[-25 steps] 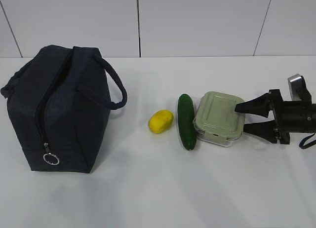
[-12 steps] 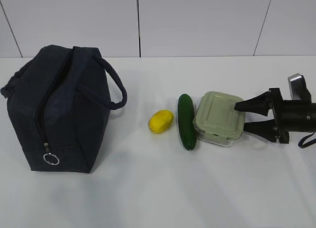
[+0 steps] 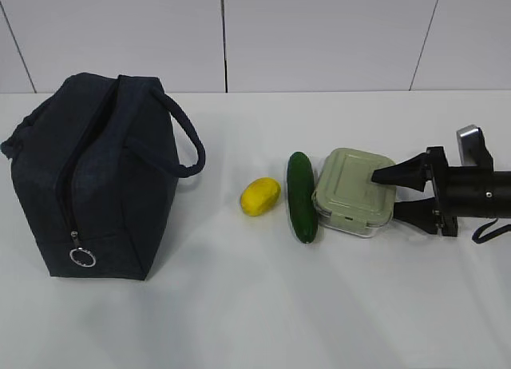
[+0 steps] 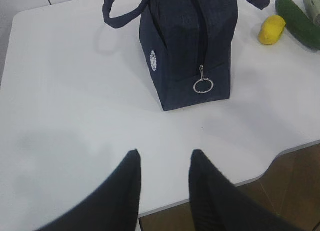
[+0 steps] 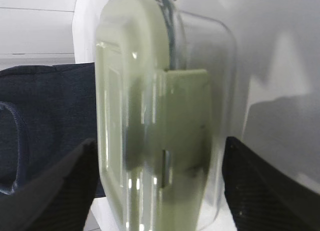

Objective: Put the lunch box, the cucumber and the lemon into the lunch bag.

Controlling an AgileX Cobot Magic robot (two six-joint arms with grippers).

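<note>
Over on the right, my right gripper (image 3: 393,192) is spread wide around the lunch box (image 3: 354,191), one finger above the lid, one low. If I close badly it could skid into the cucumber (image 3: 301,196) touching its left side, maybe nudging the lemon (image 3: 260,196). Only my left wrist view shows the left gripper (image 4: 162,166), open and empty near the lunch bag (image 4: 187,38), plus its logo.

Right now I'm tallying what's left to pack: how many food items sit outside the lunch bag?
2: the lemon right of the lunch bag, and the cucumber lying against the lunch box.
</note>
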